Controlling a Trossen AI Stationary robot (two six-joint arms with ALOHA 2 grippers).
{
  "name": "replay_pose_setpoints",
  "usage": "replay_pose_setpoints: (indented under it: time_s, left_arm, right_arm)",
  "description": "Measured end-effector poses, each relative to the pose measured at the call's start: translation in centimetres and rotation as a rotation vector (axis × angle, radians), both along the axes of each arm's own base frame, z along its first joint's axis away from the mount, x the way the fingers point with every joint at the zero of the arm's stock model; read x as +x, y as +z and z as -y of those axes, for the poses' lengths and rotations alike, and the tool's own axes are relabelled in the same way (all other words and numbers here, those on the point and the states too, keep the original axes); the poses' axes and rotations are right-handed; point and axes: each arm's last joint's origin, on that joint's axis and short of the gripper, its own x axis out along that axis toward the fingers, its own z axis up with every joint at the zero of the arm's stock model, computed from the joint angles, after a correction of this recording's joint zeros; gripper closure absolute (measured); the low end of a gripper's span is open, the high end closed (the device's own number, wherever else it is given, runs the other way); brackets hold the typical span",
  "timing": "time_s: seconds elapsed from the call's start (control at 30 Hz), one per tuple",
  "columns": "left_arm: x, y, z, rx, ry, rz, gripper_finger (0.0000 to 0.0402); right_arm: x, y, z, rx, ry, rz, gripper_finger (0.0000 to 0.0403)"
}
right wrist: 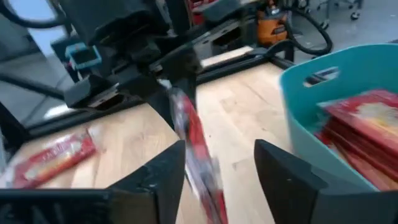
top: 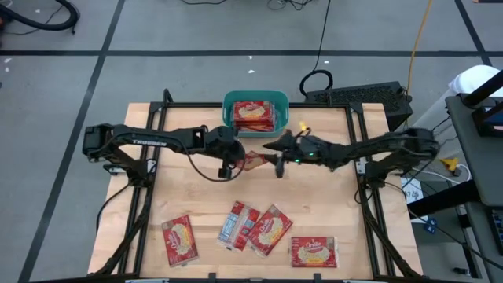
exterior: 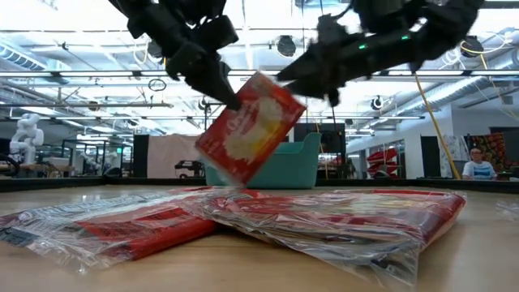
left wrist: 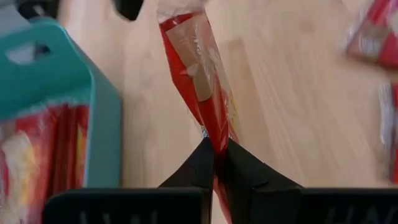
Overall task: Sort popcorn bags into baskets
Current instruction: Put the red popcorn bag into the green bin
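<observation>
from above, a popcorn bag (top: 253, 162) is seen hanging between the two grippers at the middle of the table, just in front of the teal basket (top: 229, 103), which already holds red packets. the left gripper (top: 233, 163) is closed on one edge of it; the right gripper (top: 279, 160) is beside the other edge. four more bags (top: 271, 229) lie near the front edge. the bag could swing or slip, it is judged, since only one thin edge is pinched.

at table height, the bag (exterior: 249, 128) is seen tilted and clear of the tabletop, held by the middle of one edge in the left gripper (exterior: 227, 99), with the right gripper (exterior: 331, 91) apart from it. a drop short of the basket (exterior: 304, 166) is the risk.

in the left wrist view, the fingers (left wrist: 196, 171) are shut on the bag (left wrist: 199, 81) edge-on, the basket (left wrist: 102, 118) alongside.

in the right wrist view, the fingers (right wrist: 166, 174) stand wide, with the bag (right wrist: 196, 149) between them but not gripped; it could be caught if this arm is drawn back carelessly.
</observation>
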Motion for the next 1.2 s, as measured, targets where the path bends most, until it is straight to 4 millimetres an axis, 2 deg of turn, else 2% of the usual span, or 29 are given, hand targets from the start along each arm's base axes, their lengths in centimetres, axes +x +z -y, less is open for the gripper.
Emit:
replay_pose_setpoints:
  time_s: [0.17, 0.33, 0.53, 0.87, 1.03, 1.2]
  left_arm:
    - [0.0, -0.7, -0.2, 0.022, 0.031, -0.056, 0.0392]
    - [-0.2, -0.8, 0.1, 0.026, 0.026, -0.070, 0.0380]
    - [-0.2, -0.9, 0.4, 0.030, -0.007, -0.080, 0.0381]
    - [-0.1, -0.8, 0.4, 0.030, 0.000, -0.074, 0.0378]
    - [-0.1, -0.8, 0.4, -0.062, 0.094, -0.062, 0.0371]
    - [-0.7, -1.1, 0.4, -0.077, 0.192, -0.121, 0.0312]
  right_arm:
    - [3.5, -1.2, -0.4, -0.050, 0.081, -0.066, 0.0205]
    - [5.1, -2.2, -0.3, -0.082, 0.095, -0.144, 0.0213]
    - [4.9, -2.6, -0.3, -0.116, 0.115, -0.195, 0.0247]
    - [4.6, -3.1, -0.1, -0.130, 0.114, -0.217, 0.0392]
    - [4.3, -3.4, -0.1, -0.128, 0.112, -0.231, 0.0390]
    - [3.8, -4.3, 0.0, -0.123, 0.107, -0.274, 0.0400]
